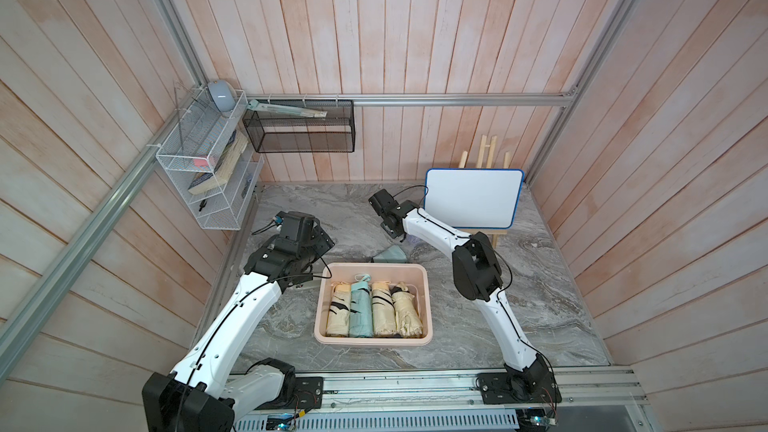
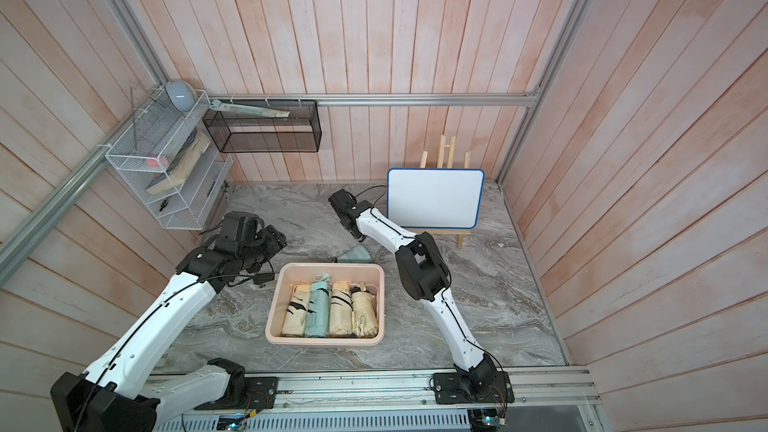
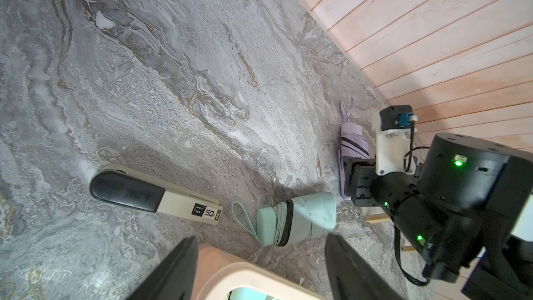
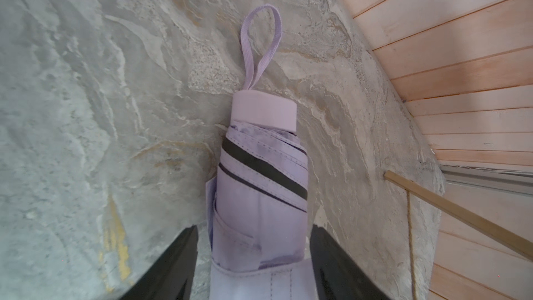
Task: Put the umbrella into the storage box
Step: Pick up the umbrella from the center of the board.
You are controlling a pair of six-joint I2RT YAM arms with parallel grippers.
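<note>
- The lilac umbrella (image 4: 259,197) lies folded and flat on the marble table (image 4: 86,111), between the fingers of the right gripper (image 4: 255,227). Its cap and wrist strap (image 4: 261,47) stick out ahead of the fingertips.
- The right gripper's fingers stand apart, one on each side of the cloth. A sliver of table shows between one finger and the umbrella, so it looks bracketed rather than clamped.
- The fingers sit on the soft cloth part, back from the cap. On a lift the cap end may droop, or the loose folds may slide through the fingers.
- A mint umbrella (image 1: 390,254) lies on the table between the right gripper and the storage box (image 1: 376,267). A low carry could knock it, or the dangling strap could catch on it.
- The box sits back from the right gripper, toward that arm's base. It already holds four folded umbrellas (image 1: 360,309) side by side, nearly wall to wall, so a fifth would probably rest on top, where it could roll off or hang on the rim.
- A leg of the easel (image 4: 461,212) runs close beside the right gripper, and the easel carries a whiteboard (image 1: 473,197). A wide swing could tip it.
- The left gripper (image 3: 261,238) hovers over a corner of the box with its fingers apart and empty. A stapler (image 3: 153,194) lies ahead of it. It could crowd the drop.
</note>
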